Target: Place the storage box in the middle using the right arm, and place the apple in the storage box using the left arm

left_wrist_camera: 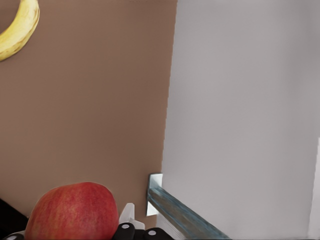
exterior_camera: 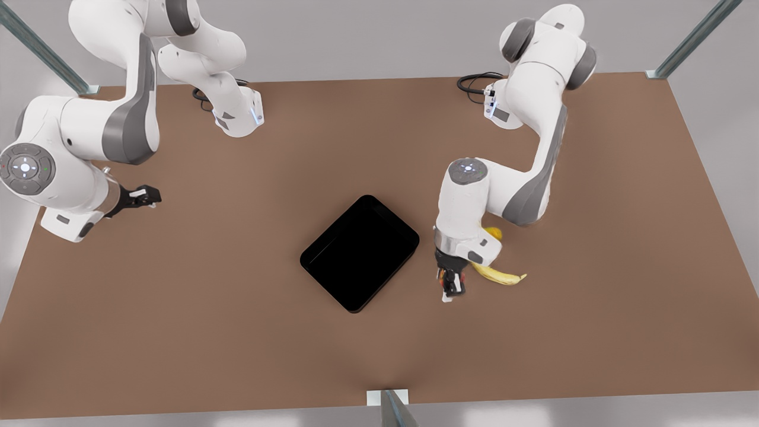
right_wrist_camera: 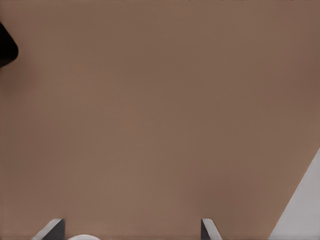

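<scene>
The worktop [exterior_camera: 237, 308] is a flat matt brown, more like laminate or painted board than real wood, with no grain at all. The storage box [exterior_camera: 360, 253] is the opposite: slick glossy black, plastic-looking, so dark you can barely read its inside. The apple [left_wrist_camera: 72, 212] has smooth, slightly waxy red skin with fine streaks. The banana [exterior_camera: 501, 275] is smooth yellow peel with a soft sheen. Both arms look like shiny white moulded plastic with satin grey joint covers, and the left gripper [exterior_camera: 450, 289] and right gripper [exterior_camera: 145, 196] are matt black with white-tipped fingers [right_wrist_camera: 209, 227]. The frame struts [exterior_camera: 694, 38] at the corners look like brushed metal.
</scene>
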`<action>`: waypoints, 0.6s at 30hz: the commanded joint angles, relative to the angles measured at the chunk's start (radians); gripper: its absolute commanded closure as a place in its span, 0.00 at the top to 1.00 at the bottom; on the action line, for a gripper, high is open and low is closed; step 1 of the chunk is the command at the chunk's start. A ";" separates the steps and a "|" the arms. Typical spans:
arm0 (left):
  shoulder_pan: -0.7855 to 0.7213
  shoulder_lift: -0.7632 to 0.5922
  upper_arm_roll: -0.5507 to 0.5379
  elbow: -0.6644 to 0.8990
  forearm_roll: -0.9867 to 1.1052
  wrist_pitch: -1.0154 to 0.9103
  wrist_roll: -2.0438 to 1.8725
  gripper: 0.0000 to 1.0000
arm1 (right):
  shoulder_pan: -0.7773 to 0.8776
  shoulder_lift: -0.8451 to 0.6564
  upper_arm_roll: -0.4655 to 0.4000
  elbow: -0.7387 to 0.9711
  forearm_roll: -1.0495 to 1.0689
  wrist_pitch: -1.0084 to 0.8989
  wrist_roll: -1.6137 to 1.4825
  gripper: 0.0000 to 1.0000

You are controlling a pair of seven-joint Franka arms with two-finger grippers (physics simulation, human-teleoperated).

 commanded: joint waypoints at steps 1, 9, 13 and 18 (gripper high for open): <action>-0.006 -0.002 -0.001 0.003 -1.019 -0.028 0.055 0.27 | 0.000 0.000 0.000 -0.001 0.000 0.002 0.000 1.00; -0.154 -0.005 0.002 0.052 -0.929 -0.021 -0.118 0.27 | 0.000 0.008 0.001 -0.001 0.002 0.003 0.002 1.00; -0.269 0.024 0.071 0.132 -0.869 -0.021 -0.201 0.27 | 0.000 0.009 0.004 -0.001 0.002 0.003 0.003 1.00; -0.443 0.027 0.214 0.121 -0.870 0.024 -0.265 0.29 | 0.001 0.015 0.012 0.001 0.003 0.005 0.005 1.00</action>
